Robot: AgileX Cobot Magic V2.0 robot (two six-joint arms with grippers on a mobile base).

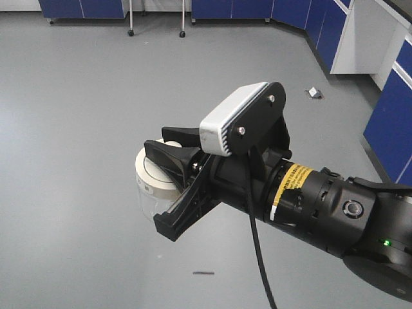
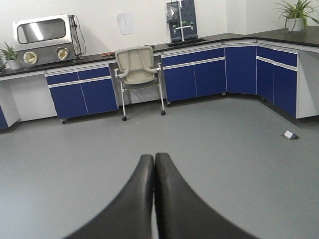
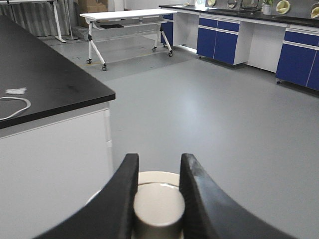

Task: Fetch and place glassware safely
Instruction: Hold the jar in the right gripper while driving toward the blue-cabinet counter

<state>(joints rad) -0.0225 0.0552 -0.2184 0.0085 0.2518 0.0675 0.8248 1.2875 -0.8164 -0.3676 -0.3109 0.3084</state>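
The glassware point(image 1: 145, 193) is a small clear jar with a cream-white lid point(image 1: 147, 170), held in the air above the grey floor. My right gripper point(image 1: 156, 185) is shut on the lid's round knob point(image 3: 158, 205), one black finger on each side. In the right wrist view the gripper point(image 3: 159, 160) hides most of the lid's rim point(image 3: 155, 176) and the glass body. My left gripper point(image 2: 154, 159) is shut with its fingertips pressed together and nothing between them; it points over bare floor.
A black-topped counter point(image 3: 47, 74) on a white cabinet stands close on the left of the right wrist view. A white folding table point(image 3: 127, 15) is beyond. Blue cabinets point(image 2: 209, 74) line the walls, with a wheeled chair point(image 2: 137, 69). Small debris point(image 1: 315, 93) lies on the floor.
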